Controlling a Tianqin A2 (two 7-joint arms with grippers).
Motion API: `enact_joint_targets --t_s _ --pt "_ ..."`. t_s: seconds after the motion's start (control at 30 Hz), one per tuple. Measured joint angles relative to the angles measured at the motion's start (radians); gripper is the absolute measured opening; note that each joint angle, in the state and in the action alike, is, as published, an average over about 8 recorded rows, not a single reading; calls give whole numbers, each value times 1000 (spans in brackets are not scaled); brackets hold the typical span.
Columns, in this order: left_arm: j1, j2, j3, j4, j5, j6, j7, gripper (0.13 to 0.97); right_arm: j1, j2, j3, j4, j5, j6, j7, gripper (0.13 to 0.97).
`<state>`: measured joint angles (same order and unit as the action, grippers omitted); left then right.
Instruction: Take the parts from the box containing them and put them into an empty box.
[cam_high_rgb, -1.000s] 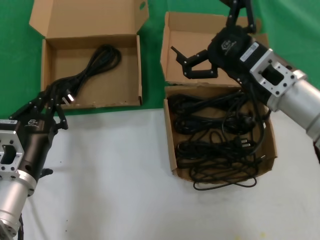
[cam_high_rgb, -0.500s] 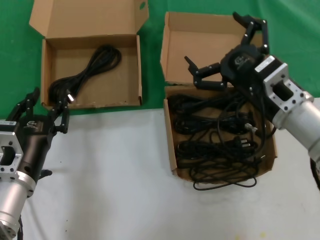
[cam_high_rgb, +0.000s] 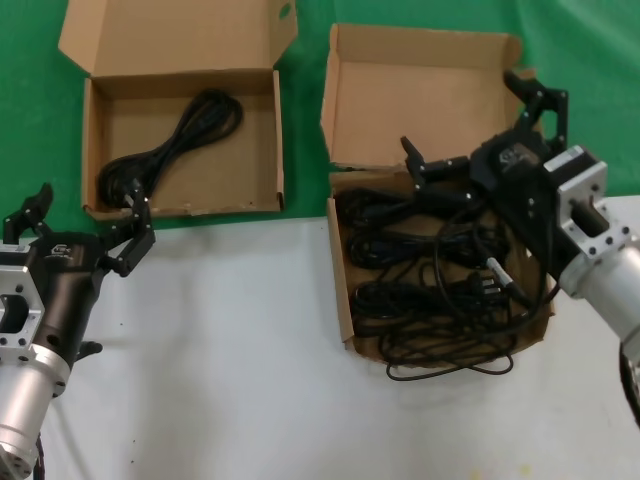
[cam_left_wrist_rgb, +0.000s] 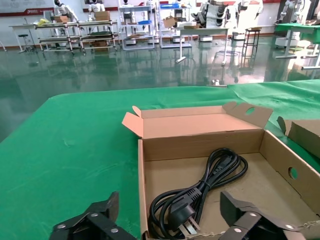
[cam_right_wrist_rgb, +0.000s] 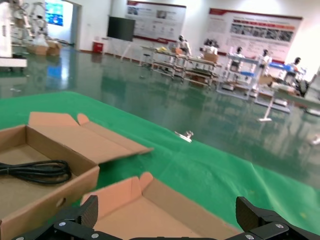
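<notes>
— What's the biggest thing on the table (cam_high_rgb: 230, 330)?

— Two brown boxes, side by side across the line where green cloth (cam_high_rgb: 300, 130) meets white surface. The wider box (cam_high_rgb: 255, 140) sits on the robot's left with its flat lid (cam_high_rgb: 170, 35) folded back; the squarish box (cam_high_rgb: 340, 280) sits on the right, its winged lid (cam_high_rgb: 420, 100) lying folded back behind it.

— And the cords?

— Most are heaped in the squarish box: a tangle of black power cords (cam_high_rgb: 440, 285), one loop spilling over the near wall onto the white. A single coiled cord (cam_high_rgb: 170, 145) lies in the wider box, plug toward its near wall; the left wrist view shows it too (cam_left_wrist_rgb: 200, 192).

— Where are the grippers?

— The right gripper (cam_high_rgb: 480, 135) hangs above the back of the squarish box, fingers spread wide, holding nothing; the heap lies just below and toward the robot from it. The left gripper (cam_high_rgb: 85, 225) sits just in front of the wider box's near-left corner, fingers also wide apart and empty, the lone cord's plug close beyond its fingertips.
</notes>
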<state>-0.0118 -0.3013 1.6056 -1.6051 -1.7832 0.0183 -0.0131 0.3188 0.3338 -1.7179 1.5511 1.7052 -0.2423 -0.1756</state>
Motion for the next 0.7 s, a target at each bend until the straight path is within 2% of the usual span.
enact_joint_targets --t_s 0.03,0.17,0.43,0.7 --pt "0 0 0 0 0 0 0 662 -7 -1 3 1 2 6 4 966" --pt "1 0 -1 1 -2 -2 2 662 -38 -4 14 6 11 29 21 966" --pt "4 0 -2 2 -5 -6 4 828 -100 -11 37 15 30 76 55 966" --pt "6 1 -3 3 -8 -9 7 917 -160 -17 59 25 48 122 88 966"
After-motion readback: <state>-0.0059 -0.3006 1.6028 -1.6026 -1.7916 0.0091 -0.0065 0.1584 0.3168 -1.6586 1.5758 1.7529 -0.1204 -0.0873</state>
